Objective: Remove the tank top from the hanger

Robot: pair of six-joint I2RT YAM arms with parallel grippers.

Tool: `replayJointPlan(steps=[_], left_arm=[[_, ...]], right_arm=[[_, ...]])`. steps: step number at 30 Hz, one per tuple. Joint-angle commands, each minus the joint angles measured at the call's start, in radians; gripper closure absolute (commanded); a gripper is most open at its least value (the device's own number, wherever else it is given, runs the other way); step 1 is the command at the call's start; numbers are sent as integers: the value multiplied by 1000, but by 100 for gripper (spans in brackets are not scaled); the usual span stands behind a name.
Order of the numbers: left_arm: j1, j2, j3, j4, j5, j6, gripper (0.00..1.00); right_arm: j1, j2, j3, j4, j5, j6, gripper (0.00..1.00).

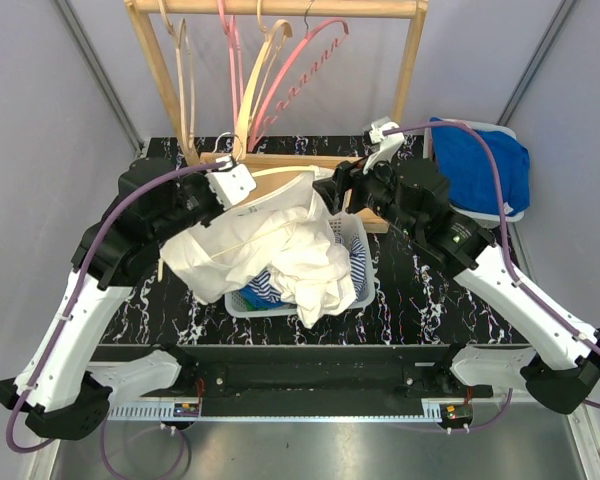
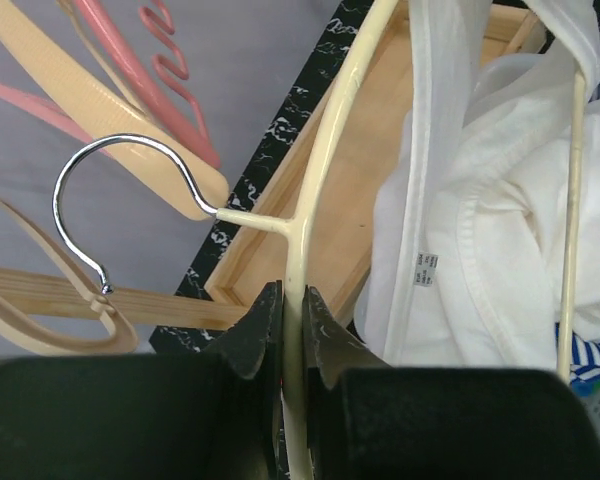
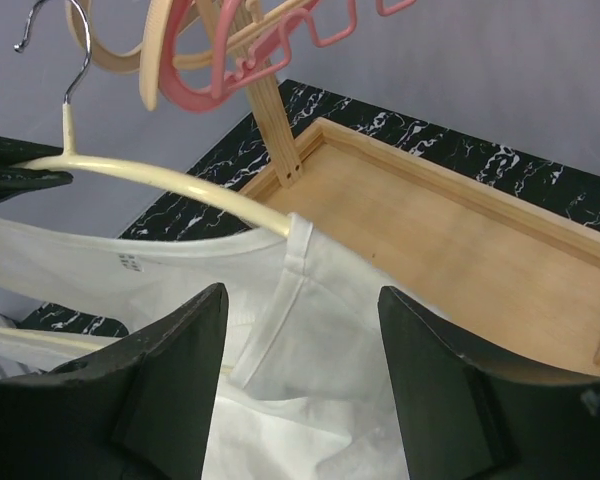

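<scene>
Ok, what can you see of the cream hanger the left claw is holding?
The hanger is cream and plastic-looking, with a chrome wire hook, curved shoulder arms and a thin lower bar. The left claw is shut on it at the middle, just beside the hook's neck. It is held off the wooden rail, above the basket, and the hook catches nothing. The white tank top drapes on it, with one strap looped over an arm.

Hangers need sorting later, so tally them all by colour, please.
Pink hangers: 2
Tan hangers: 2
Cream hanger: 1
Total: 5
</scene>
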Motion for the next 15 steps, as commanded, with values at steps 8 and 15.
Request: replayJointPlan(steps=[8,15], left_arm=[[-40,30,47,252,-170,77,100],[-58,9,10,253,-187,65,100]], right_arm=[[3,-121,-102,109,73,110,31],[3,-144,-198,172,61,230,37]])
